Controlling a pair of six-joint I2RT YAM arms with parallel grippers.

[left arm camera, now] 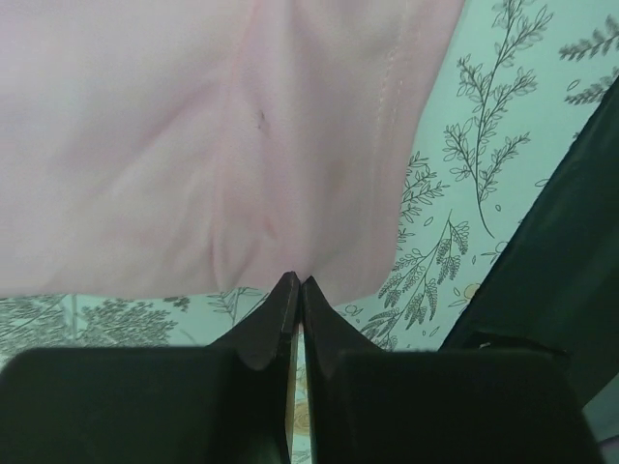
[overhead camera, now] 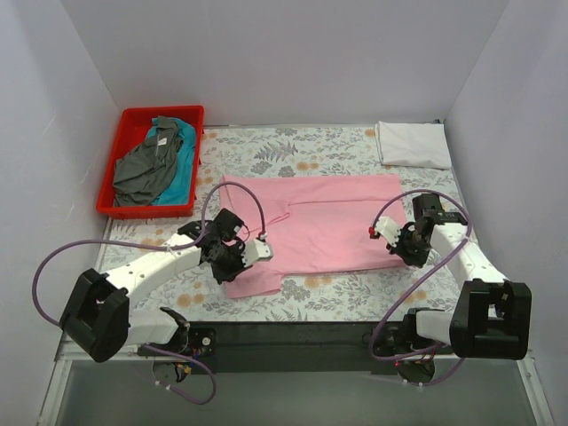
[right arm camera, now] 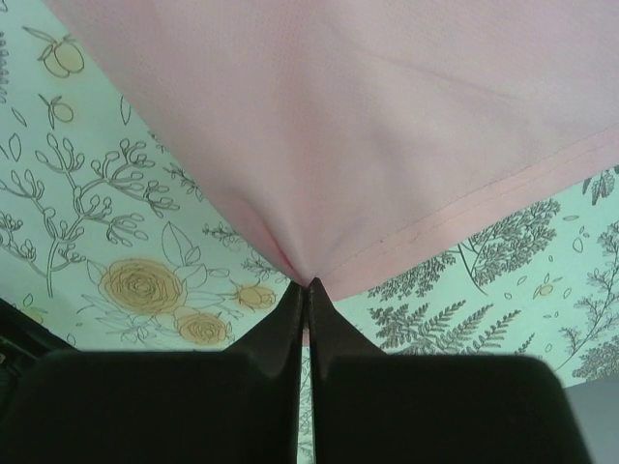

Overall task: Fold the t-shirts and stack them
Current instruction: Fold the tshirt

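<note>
Two sets of jaws tight on one pink t-shirt [overhead camera: 328, 222]

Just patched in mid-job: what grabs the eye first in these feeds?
The pink t-shirt spread mid-table, with the left end effector and right end effector each pinched shut on it at opposite ends. Then the red bin back left holding a dark grey shirt and teal shirt, and a folded white shirt back right.

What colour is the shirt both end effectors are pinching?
The shirt is light pink; top external view shows it best.
</note>
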